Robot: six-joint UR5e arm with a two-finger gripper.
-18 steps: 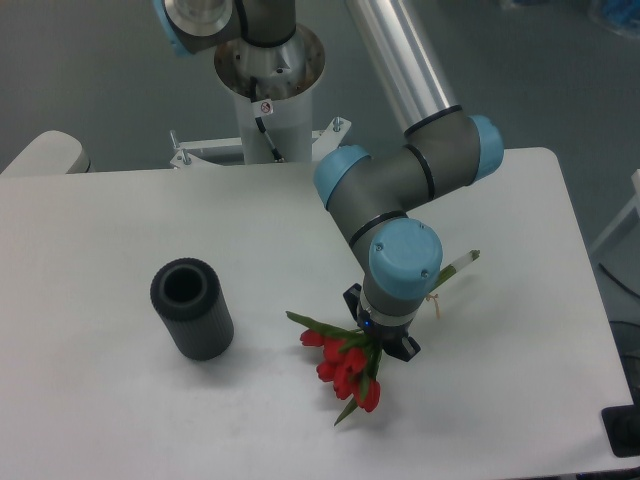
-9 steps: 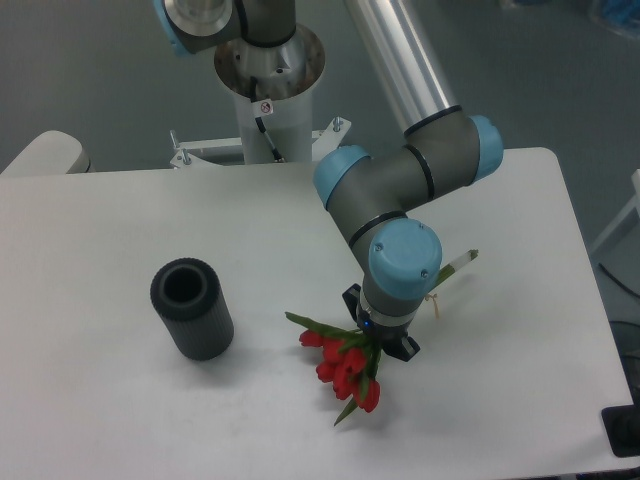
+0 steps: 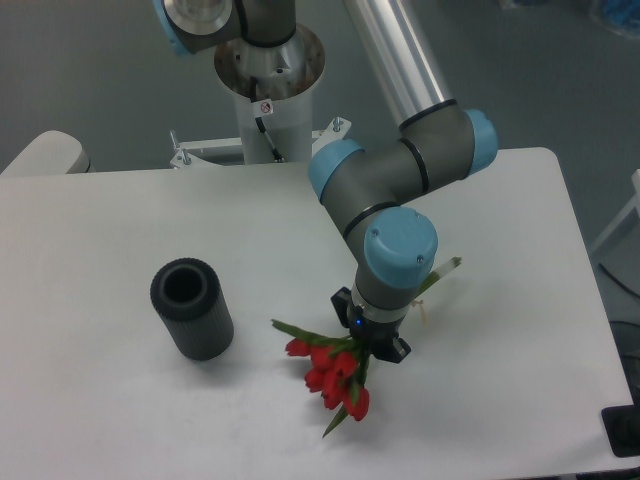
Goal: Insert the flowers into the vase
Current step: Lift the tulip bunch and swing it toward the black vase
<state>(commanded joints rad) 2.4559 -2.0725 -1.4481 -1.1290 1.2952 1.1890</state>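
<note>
The flowers (image 3: 330,373), a bunch of red tulips with green leaves, hang from my gripper (image 3: 370,340) with the heads down and to the left, just above the table. Their pale stems (image 3: 443,269) stick out up and to the right behind the wrist. The gripper points down and is shut on the bunch near the leaves; its fingertips are hidden by the wrist. The vase (image 3: 191,307), a dark grey ribbed cylinder with a round black mouth, stands upright on the white table (image 3: 120,220), well to the left of the flowers.
The arm's grey and blue links (image 3: 400,180) reach over the table's middle from the base (image 3: 265,70) at the back. The table's front edge lies close to the flowers. A black object (image 3: 625,430) sits at the lower right corner.
The gripper and the flowers have shifted a little to the left and slightly up, towards the vase. The vase has not moved.
</note>
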